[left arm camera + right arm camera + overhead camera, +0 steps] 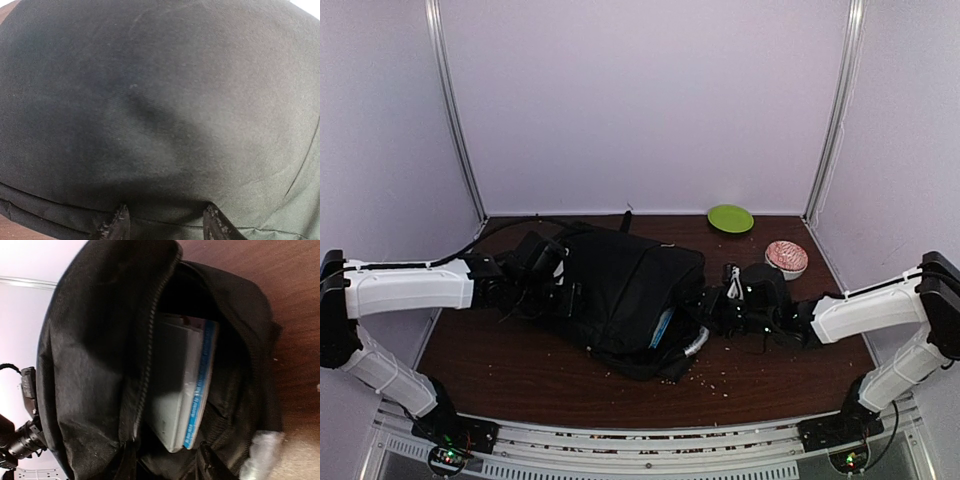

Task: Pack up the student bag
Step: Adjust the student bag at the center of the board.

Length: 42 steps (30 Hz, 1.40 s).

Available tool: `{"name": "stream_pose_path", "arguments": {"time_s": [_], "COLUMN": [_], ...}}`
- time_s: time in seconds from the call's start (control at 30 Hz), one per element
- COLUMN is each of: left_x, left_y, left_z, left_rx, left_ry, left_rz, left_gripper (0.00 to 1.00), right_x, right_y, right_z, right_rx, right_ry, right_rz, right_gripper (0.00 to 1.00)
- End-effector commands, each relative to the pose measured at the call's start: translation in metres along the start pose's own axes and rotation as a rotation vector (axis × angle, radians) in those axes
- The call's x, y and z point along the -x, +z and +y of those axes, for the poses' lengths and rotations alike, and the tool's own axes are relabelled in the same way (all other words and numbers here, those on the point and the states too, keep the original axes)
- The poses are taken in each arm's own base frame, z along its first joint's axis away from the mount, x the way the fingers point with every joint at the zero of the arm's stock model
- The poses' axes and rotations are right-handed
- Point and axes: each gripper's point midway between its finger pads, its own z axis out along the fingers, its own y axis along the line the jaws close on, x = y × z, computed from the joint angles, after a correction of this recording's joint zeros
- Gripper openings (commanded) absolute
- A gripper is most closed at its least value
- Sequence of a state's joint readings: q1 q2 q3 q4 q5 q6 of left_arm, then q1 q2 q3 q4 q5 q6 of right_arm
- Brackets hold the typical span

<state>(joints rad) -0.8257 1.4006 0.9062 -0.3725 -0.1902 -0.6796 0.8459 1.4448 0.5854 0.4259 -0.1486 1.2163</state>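
Observation:
The student bag (625,290), large, black and soft, lies in the middle of the table with its mouth toward the right. A grey book with a blue spine (187,385) sits inside the unzipped mouth, and it shows from above too (663,327). My left gripper (558,285) is against the bag's left side. In its wrist view the black fabric (160,100) fills the frame, and the fingertips (118,226) stand apart at the bottom edge. My right gripper (165,462) is at the bag's mouth, jaws apart, with the book's near corner ahead of them and not clamped.
A green plate (730,218) lies at the back of the table. A pink-filled white bowl (786,257) stands to its right, behind my right arm. The bag's grey-white handle (695,343) curls out near the mouth. Small crumbs dot the brown tabletop (760,375) in front.

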Motion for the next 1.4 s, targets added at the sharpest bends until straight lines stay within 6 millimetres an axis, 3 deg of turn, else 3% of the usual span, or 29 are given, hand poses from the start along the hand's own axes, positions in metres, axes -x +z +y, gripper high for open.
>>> {"name": "stream_pose_path", "arguments": {"time_s": [0.0,0.17,0.3,0.37,0.6,0.77,0.93,1.03,1.07,1.23,1.37], "left_x": [-0.009,-0.007,-0.006,-0.009,-0.020,-0.023,-0.023,-0.025,-0.026,-0.028,-0.029], "left_y": [0.006,-0.005,-0.007,-0.006,0.001,0.003,0.003,0.002,0.002,0.003,0.003], "left_z": [0.016,0.021,0.027,0.028,0.028,0.033,0.036,0.038,0.039,0.043,0.045], "left_rx": [0.028,0.030,0.041,0.041,0.023,0.039,0.046,0.054,0.057,0.069,0.074], "left_ry": [-0.034,-0.023,-0.024,-0.027,-0.041,-0.039,-0.040,-0.037,-0.035,-0.034,-0.035], "left_rz": [0.016,-0.008,-0.015,-0.012,0.012,0.010,0.011,0.012,0.012,0.015,0.014], "left_gripper": [0.50,0.49,0.46,0.45,0.42,0.40,0.37,0.35,0.35,0.32,0.28], "right_x": [0.002,0.008,0.020,0.028,0.043,0.035,0.020,0.016,0.016,0.031,0.054], "right_y": [-0.024,-0.051,-0.056,-0.050,-0.017,0.006,0.023,0.028,0.028,0.011,-0.007], "right_z": [-0.049,-0.056,-0.047,-0.037,-0.042,-0.047,-0.049,-0.039,-0.032,0.021,0.044], "right_rx": [-0.180,-0.248,-0.254,-0.272,-0.309,-0.324,-0.282,-0.242,-0.219,-0.052,0.014], "right_ry": [-0.067,-0.159,-0.209,-0.240,-0.240,-0.233,-0.189,-0.158,-0.144,-0.077,-0.032], "right_rz": [-0.039,-0.063,-0.104,-0.117,-0.102,-0.038,0.031,0.061,0.065,0.026,-0.028], "right_gripper": [0.41,0.49,0.48,0.48,0.46,0.41,0.25,0.03,0.00,0.00,0.00]}}
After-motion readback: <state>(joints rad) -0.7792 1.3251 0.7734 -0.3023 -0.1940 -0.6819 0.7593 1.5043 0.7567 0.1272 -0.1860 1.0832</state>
